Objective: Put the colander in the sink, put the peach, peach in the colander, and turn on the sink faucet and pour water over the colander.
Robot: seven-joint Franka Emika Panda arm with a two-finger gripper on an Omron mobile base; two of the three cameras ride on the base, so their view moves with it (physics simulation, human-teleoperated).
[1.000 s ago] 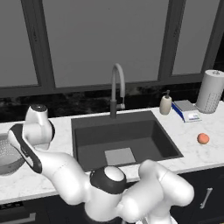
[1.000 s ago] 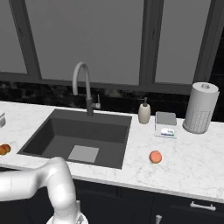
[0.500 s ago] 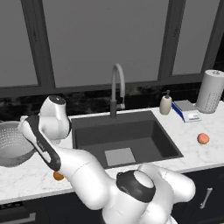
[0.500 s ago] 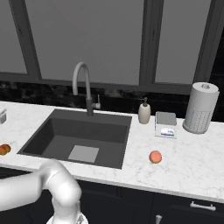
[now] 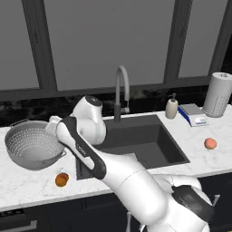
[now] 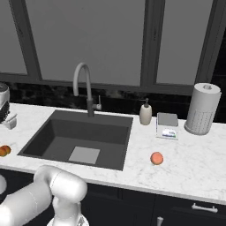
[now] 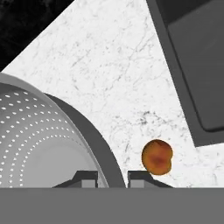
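Two fingertips of the end effector [image 7: 111, 177] pinch the colander [image 5: 32, 147] rim, wall clamped between them, bowl lifted at left of frame over the bench [image 5: 27, 186]. Sink [image 5: 136, 142] lies to the right in left base view, so carry goes that way. Hand view shows dark peach [image 7: 157, 157] just beside rim; right base view adds pale peach [image 6: 156, 158] right of sink.

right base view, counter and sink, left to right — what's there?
Deep orange peach → sink with the faucet behind it → soap bottle → paler peach → scale → tall white dotted cylinder.
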